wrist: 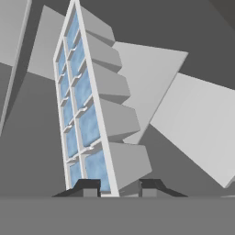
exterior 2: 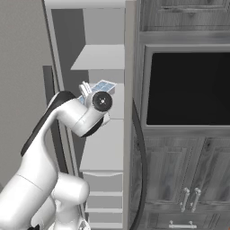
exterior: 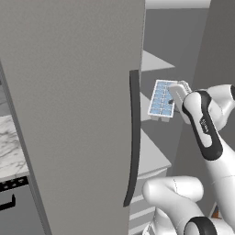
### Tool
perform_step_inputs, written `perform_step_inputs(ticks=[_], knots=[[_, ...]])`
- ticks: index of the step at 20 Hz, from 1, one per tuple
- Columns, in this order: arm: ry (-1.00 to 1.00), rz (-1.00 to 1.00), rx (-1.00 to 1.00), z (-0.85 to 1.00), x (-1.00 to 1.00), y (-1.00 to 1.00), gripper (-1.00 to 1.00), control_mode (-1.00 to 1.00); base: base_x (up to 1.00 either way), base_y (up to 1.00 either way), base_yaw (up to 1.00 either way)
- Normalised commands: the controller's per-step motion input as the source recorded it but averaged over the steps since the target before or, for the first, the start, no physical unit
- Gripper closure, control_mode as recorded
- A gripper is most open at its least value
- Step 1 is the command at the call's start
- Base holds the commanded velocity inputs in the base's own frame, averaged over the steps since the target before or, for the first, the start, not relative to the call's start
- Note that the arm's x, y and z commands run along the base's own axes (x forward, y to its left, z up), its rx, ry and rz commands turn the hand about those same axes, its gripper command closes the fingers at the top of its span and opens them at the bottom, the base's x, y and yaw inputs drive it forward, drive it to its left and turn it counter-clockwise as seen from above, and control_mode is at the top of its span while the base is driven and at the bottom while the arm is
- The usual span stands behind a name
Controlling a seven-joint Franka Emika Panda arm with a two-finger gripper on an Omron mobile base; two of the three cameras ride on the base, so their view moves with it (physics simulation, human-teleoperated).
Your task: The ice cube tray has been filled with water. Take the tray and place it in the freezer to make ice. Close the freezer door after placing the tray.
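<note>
Pinching between fingers (wrist: 92,187): ice cube tray (wrist: 85,105) edge.

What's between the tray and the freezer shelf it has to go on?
Nothing visible. The gripper holds the tray in the open freezer compartment, tilted, in the air between white shelves. The door stands open at the left, clear of it.

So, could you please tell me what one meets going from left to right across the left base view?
Marble counter → grey freezer door → its dark handle → ice cube tray → white arm.
</note>
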Motion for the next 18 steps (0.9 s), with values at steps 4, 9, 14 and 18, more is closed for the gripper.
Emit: perform_step_inputs(ticks=[4,9,14,18], knots=[[0.0,0.0,0.0,-0.08,0.07,0.0,1.0,-1.0,0.0,0.0,0.0],[0.0,0.0,0.0,-0.1,0.12,0.0,1.0,-1.0,0.0,0.0,0.0],[0.0,0.0,0.0,-0.12,0.15,0.0,1.0,-1.0,0.0,0.0,0.0],[0.0,0.0,0.0,-0.14,0.15,0.0,1.0,-1.0,0.0,0.0,0.0]])
